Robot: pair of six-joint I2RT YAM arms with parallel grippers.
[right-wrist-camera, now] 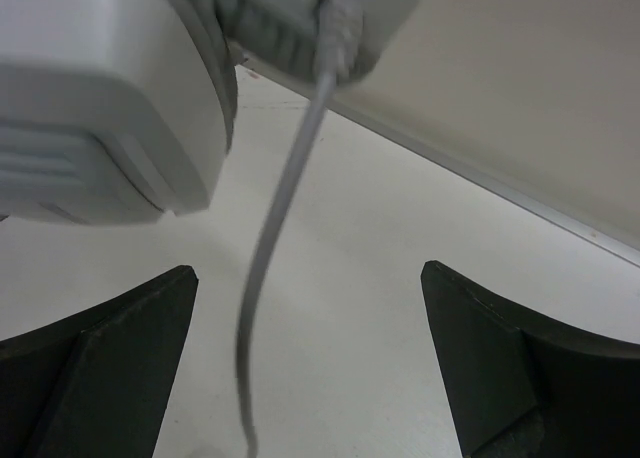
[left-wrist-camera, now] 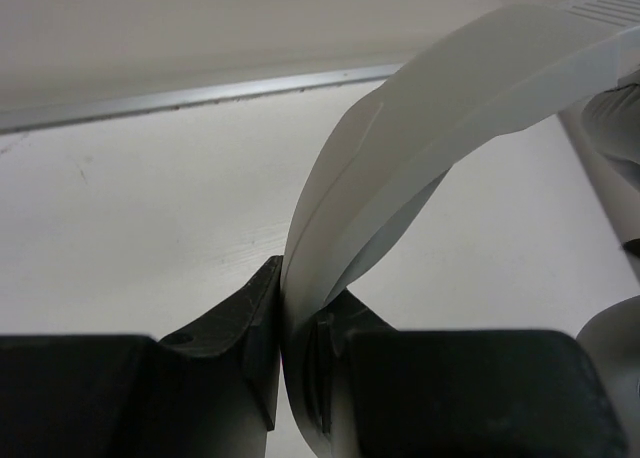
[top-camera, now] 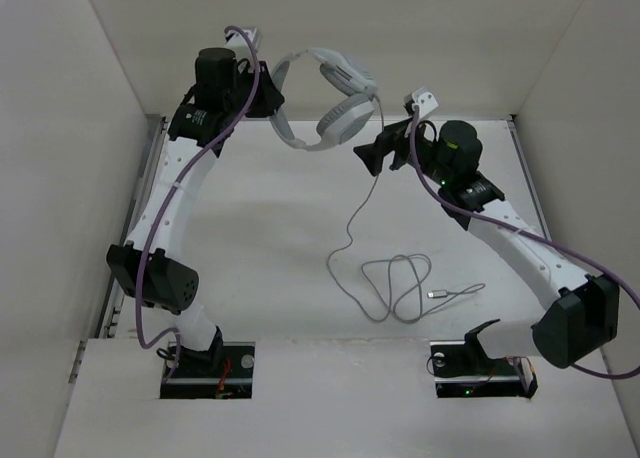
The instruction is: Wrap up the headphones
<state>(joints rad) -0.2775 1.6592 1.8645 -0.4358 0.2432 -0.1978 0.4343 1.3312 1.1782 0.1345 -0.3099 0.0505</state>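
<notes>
The headphones [top-camera: 335,103] are held up above the table [top-camera: 270,218], at about 12 o'clock in the overhead view, close to the back wall [top-camera: 330,18]. The headband [left-wrist-camera: 420,148] is clamped between the closed fingers of the left gripper [left-wrist-camera: 300,328], which is found at 9 o'clock of the earcups [top-camera: 345,118]. The right gripper [right-wrist-camera: 310,308] is placed at about 4 o'clock of the earcups, just beside them, with its jaws spread wide and nothing gripped. In its wrist view the thin grey cable [right-wrist-camera: 275,218] is seen running down between the two fingers, apart from both. From the earcup the cable is led toward 6 o'clock down to the table, where it is laid in loose loops at about 5 o'clock of the table's middle. The plug [top-camera: 437,294] is seen at the 3 o'clock side of those loops
</notes>
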